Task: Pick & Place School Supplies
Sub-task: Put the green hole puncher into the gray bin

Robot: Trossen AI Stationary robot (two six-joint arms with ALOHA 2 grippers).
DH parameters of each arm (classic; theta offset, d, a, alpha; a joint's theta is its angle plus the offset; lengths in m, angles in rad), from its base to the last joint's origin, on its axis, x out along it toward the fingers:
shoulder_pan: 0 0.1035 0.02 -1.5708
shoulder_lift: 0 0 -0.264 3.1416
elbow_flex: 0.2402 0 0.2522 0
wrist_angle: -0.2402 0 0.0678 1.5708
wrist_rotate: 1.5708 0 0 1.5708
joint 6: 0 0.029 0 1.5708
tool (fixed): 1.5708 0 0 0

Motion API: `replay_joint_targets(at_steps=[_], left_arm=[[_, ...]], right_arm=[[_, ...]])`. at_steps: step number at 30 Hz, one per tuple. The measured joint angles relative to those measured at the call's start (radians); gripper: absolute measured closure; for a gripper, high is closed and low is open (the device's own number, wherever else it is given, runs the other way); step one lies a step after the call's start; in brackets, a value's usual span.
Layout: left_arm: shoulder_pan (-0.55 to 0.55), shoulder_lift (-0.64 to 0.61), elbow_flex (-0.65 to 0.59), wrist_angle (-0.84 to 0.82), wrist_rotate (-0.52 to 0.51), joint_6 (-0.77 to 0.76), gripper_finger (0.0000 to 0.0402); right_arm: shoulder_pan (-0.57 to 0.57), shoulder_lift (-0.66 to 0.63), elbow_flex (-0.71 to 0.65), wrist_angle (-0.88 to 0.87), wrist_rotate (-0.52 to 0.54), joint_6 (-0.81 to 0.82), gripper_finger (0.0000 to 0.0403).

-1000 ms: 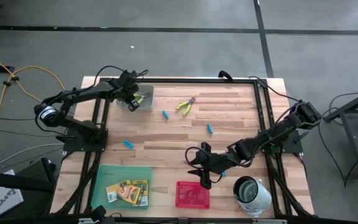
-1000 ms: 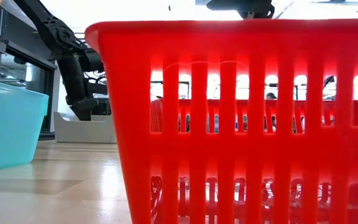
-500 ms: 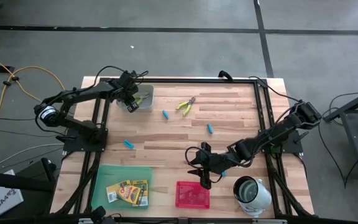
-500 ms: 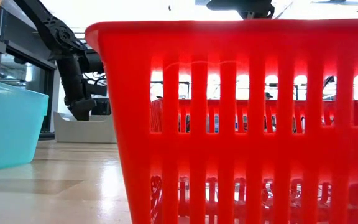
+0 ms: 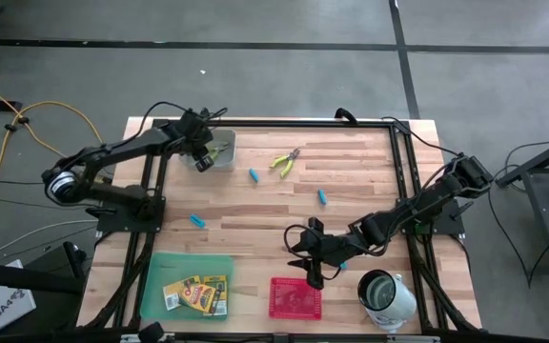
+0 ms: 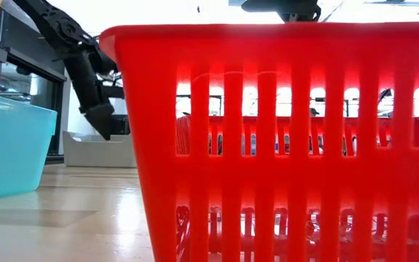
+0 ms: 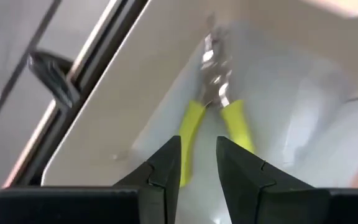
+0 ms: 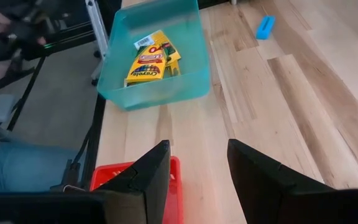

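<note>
Overhead, my left gripper (image 5: 201,152) hangs above the clear tray (image 5: 225,157) at the table's far left corner, its fingers a narrow gap apart and holding nothing. One pair of pliers (image 7: 219,109) lies in that tray directly beneath it, yellow-green handles toward the fingertips (image 7: 166,155), metal nose pointing away, so its long axis runs straight out from the gripper.

A second pair of pliers (image 5: 285,162) lies on the bare wood just right of the tray, angled across the boards, and the two grippers are about equally far from it. Three blue pieces (image 5: 254,175) lie scattered mid-table. A fourth may sit by the right gripper (image 5: 310,255), though I cannot be sure from above.

That right gripper waits over bare wood just behind the red tray (image 5: 295,298), fingers spread and empty. Crayon boxes (image 8: 151,59) already rest in the green tray (image 8: 166,90).

I judge the next reach to be downward, for the pliers in the clear tray.
</note>
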Motion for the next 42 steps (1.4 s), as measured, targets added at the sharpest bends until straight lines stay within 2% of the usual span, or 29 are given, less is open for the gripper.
replay_joint_targets(at_steps=[8,10,15,18,22,25,32,36,42], left_arm=[[-0.181,-0.110,0.000,0.000,0.007,-0.004,0.0306],[-0.242,-0.131,0.000,0.000,0.011,-0.013,0.0306],[-0.393,-0.159,0.000,0.029,0.015,-0.062,0.0306],[-0.472,-0.159,0.000,0.084,0.014,-0.149,0.0306],[-0.541,-0.159,0.000,0.138,0.002,-0.299,0.0306],[-0.583,-0.159,0.000,0.166,-0.009,-0.328,0.0306],[-0.637,-0.159,0.000,0.207,-0.023,-0.360,0.0306],[-0.645,-0.159,0.000,0.206,-0.024,-0.392,0.0306],[-0.650,-0.159,0.000,0.206,-0.023,-0.397,0.0306]], right_arm=[[-0.030,0.000,0.000,-0.076,0.217,0.003,0.0250],[-0.055,0.000,0.000,-0.114,0.237,0.001,0.0250],[-0.134,0.003,0.000,-0.219,0.224,-0.008,0.0250],[-0.171,0.003,0.000,-0.268,0.223,-0.008,0.0250],[-0.196,0.003,0.000,-0.278,0.221,-0.058,0.0250],[-0.215,0.003,0.000,-0.278,0.222,-0.113,0.0250],[-0.277,0.003,0.000,-0.276,0.220,-0.198,0.0250],[-0.306,0.003,0.000,-0.269,0.166,-0.211,0.0250],[-0.310,0.003,0.000,-0.248,0.142,-0.218,0.0250]])
